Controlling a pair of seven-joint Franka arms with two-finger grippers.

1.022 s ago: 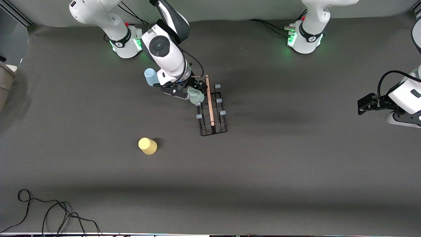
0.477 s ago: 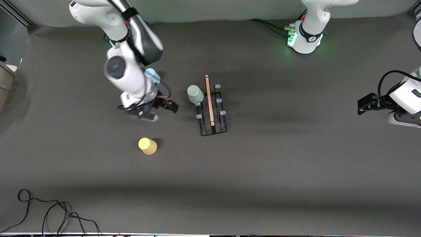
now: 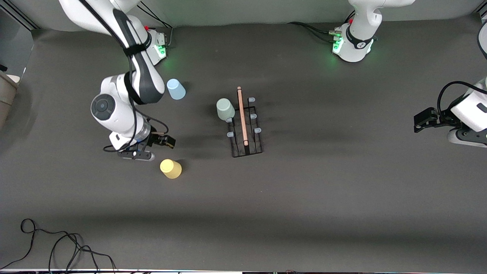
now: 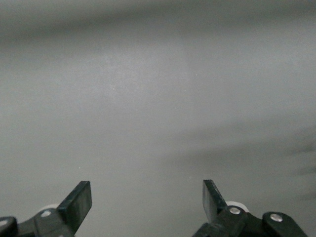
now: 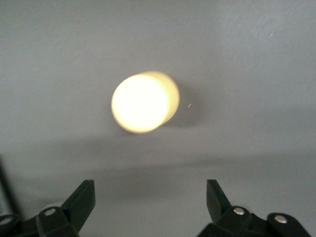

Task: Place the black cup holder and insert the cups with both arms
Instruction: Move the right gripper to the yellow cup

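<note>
The black cup holder stands mid-table, its wooden rod pointing toward the front camera. A grey-green cup sits upside down on one of its pegs, on the side toward the right arm. The light blue cup stands on the table near the right arm's base. The yellow cup stands nearer the front camera. My right gripper hangs open and empty just beside the yellow cup. My left gripper waits open and empty at the left arm's end of the table.
Black cables lie coiled by the table's front edge at the right arm's end. The two green-lit bases stand along the edge farthest from the front camera. Dark grey mat covers the table.
My right gripper has drawn away from the grey-green cup, leaving it on the holder, and swung across the table to beside the yellow cup. The left arm has not moved.
</note>
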